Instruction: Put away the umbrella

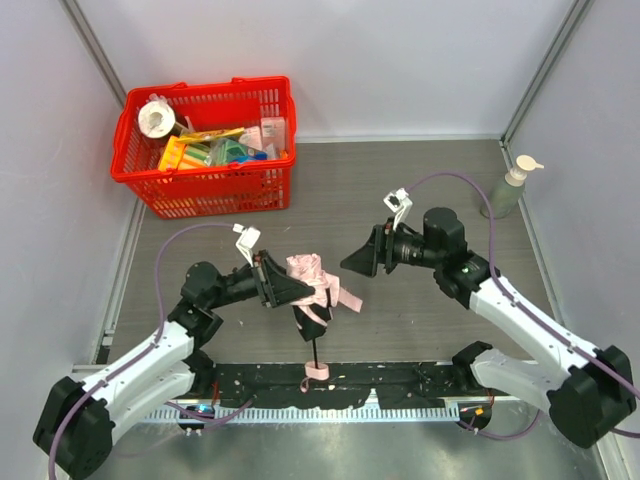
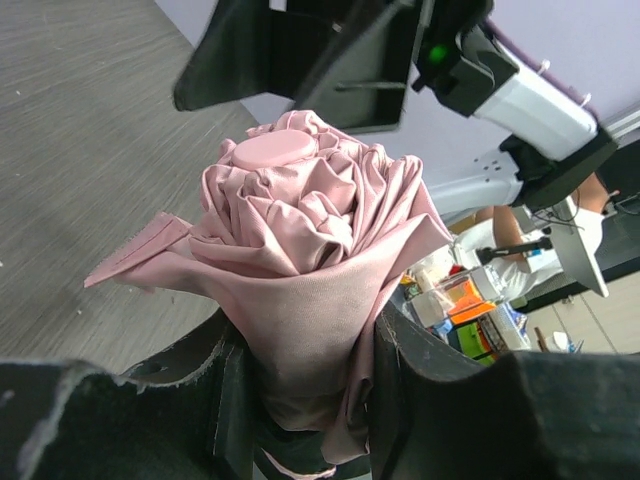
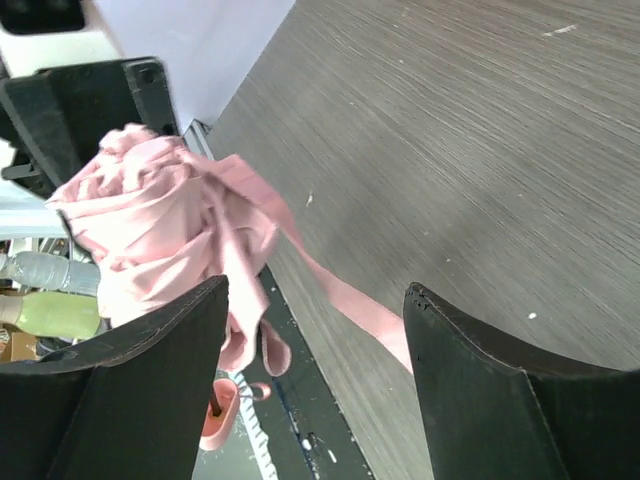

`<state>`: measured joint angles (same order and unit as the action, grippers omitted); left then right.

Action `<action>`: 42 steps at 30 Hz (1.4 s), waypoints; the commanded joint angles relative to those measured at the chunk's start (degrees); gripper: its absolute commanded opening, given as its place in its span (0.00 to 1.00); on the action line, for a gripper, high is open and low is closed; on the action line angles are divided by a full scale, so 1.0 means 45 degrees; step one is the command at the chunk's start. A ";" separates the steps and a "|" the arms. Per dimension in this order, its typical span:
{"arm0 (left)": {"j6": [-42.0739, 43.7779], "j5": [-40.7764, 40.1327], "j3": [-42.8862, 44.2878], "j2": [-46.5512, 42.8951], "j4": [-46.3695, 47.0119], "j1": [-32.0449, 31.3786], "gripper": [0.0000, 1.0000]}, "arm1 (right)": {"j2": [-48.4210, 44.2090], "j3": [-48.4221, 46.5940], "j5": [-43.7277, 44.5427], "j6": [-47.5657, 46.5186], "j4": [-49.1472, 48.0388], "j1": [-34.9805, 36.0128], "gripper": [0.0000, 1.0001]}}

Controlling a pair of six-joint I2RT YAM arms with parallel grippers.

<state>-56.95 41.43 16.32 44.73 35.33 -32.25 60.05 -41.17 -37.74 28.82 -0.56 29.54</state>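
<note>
At 6 o'clock, by the near edge of the table, the umbrella's small pink handle sits low, with the thin black shaft rising from it. Just beyond, toward the middle, the umbrella is a crumpled pink bundle. The left gripper is closed on it, with a finger pressed against each side. The strap hangs loose.

At about 2 o'clock from the bundle, the right gripper is spread wide, holds nothing and stands apart from the cloth.

I judge the job about halfway done: the cloth is gathered, but it is neither rolled smooth nor strapped, the shaft is extended, and nothing is stowed.

Far off are a red basket at 11 o'clock and a pump bottle at 2 o'clock. No writing is readable.
</note>
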 commanded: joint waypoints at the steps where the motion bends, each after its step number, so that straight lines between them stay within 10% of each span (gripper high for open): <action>1: -0.0956 -0.0202 0.0846 0.0702 0.1247 -0.0021 0.00 | -0.1429 -0.0187 0.0591 -0.0154 0.0044 0.0641 0.75; 11: -0.2187 -0.4475 0.5214 0.5055 -0.4526 -0.0390 0.00 | -0.1704 -0.2725 0.7384 -0.1522 0.5043 0.0741 0.75; 23: -0.3750 -0.6899 1.2623 1.0644 -0.3459 -0.2325 0.00 | -0.1607 -0.4522 1.0083 -0.2067 0.6822 0.0662 0.75; 27: -0.4474 -0.7525 1.1828 1.1114 -0.1802 -0.2482 0.00 | -0.1762 -0.4407 1.0573 -0.2360 0.7097 0.0662 0.75; 35: -0.6171 -1.1020 0.4175 0.9981 0.2028 -0.2735 0.00 | -0.1315 -0.2866 0.7904 -0.3629 0.5889 0.0857 0.73; 42: -0.7364 -1.3754 0.0907 0.9866 0.3594 -0.3848 0.00 | 0.0186 -0.1848 0.8951 -0.5074 0.3758 0.3823 0.75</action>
<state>-86.48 -10.55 22.74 91.66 39.55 -47.05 57.21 -49.63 0.89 11.33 24.82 40.40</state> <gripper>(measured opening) 0.411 0.742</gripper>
